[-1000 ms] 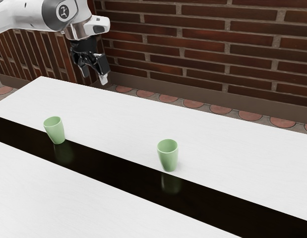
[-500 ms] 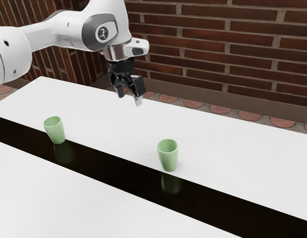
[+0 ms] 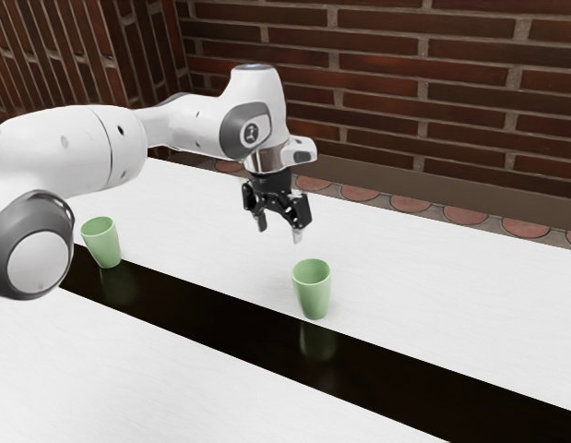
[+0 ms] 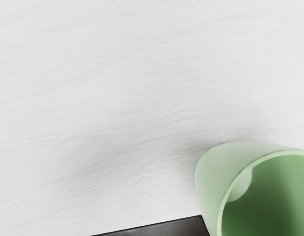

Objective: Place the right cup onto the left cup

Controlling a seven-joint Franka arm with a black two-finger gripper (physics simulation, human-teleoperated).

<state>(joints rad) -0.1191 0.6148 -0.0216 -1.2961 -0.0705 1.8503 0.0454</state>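
Hovering above the white desk (image 3: 202, 397), we have our end effector (image 3: 279, 229) spread, its two fingers apart. Below it and near, the first green cup (image 3: 313, 293) stands upright on the exterior view's right, its base by the edge of the glossy black strip (image 3: 202, 311). Well apart from us, the second green cup (image 3: 102, 245) stands upright on that view's left. Beyond the desk rises a brick wall (image 3: 433, 83).

cup (image 3: 313, 293) on table (image 3: 174, 378), second cup (image 3: 103, 245) well apart
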